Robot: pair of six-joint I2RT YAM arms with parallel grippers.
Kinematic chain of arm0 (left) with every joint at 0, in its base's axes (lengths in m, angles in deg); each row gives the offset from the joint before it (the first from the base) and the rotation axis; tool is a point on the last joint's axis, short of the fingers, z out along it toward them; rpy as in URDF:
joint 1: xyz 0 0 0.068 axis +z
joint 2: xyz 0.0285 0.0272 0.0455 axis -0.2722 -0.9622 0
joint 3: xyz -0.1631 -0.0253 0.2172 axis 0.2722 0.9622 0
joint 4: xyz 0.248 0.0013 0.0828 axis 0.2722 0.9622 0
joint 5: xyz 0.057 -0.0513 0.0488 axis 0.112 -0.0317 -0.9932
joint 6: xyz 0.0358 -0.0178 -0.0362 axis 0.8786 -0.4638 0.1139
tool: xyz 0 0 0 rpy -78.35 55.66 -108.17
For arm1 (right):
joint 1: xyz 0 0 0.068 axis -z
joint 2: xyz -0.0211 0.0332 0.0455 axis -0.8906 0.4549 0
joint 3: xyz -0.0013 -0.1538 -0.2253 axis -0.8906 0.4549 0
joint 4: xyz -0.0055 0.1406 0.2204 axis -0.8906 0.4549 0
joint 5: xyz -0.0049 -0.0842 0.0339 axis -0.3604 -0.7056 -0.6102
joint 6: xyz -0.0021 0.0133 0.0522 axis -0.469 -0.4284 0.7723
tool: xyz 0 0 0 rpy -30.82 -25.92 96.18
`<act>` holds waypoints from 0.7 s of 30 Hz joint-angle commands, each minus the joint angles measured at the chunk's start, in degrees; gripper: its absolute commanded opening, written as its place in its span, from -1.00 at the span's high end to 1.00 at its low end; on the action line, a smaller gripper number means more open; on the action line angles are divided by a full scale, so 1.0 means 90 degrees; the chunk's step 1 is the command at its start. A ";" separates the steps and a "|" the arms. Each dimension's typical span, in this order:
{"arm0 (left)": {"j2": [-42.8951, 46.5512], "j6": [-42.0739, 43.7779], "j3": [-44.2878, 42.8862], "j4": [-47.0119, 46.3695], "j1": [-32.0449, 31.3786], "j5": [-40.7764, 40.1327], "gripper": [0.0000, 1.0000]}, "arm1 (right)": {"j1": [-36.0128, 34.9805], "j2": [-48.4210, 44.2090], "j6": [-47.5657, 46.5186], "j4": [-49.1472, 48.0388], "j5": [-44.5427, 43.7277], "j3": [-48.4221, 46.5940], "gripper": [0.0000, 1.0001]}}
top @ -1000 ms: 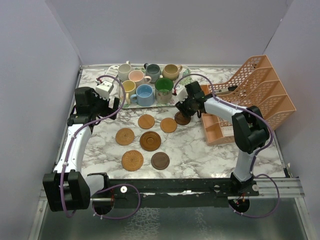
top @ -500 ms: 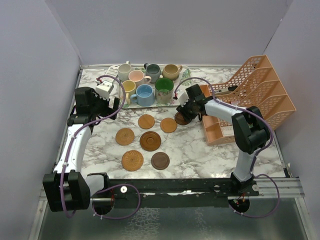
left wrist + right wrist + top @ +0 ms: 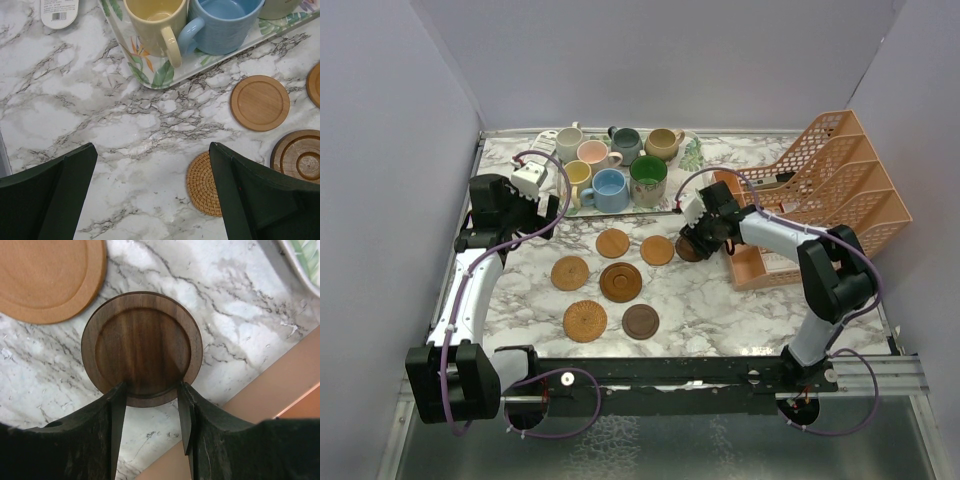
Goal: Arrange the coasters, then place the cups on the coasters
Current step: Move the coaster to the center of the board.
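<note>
**Right claw astride the dark coaster's rim, all cups on the tray**

The right claw (image 3: 151, 387) has its jaws partway apart. Its two tips sit over the near rim of the dark coaster (image 3: 142, 342), which is wider than the gap between them, so it is not pinched across. Whether the tips press on the wood or hang just above it cannot be told. The coaster lies flat on the marble table (image 3: 235, 335). Ahead and to the left of the claw, just apart from the dark disc, is a light wooden coaster (image 3: 50, 275). The orange rack (image 3: 270, 385) is close beside the claw, and a corner of the tray (image 3: 305, 265) is farther ahead.

The left claw (image 3: 152, 150) is spread wide and holds nothing. A woven coaster (image 3: 202, 185) lies partly under one of its fingers. The yellow cup (image 3: 155, 22) and blue cup (image 3: 225, 22) stand on the tray ahead of it. In the top view all seven cups (image 3: 592, 152) stand on the tray, none on a coaster.
</note>
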 commanded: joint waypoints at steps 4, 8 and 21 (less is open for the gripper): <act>0.0119 0.0001 0.0055 -0.0204 0.0049 0.0194 -0.98 | -0.0351 -0.0223 -0.0167 0.0865 0.0353 0.0684 0.09; 0.0109 0.0009 0.0056 -0.0206 0.0047 0.0186 -0.98 | -0.0670 -0.0415 -0.0193 0.0925 0.0536 0.0985 0.10; 0.0133 0.0023 0.0050 -0.0186 0.0056 0.0138 -0.98 | -0.1869 -0.0596 -0.0515 0.1037 0.1263 0.1168 0.10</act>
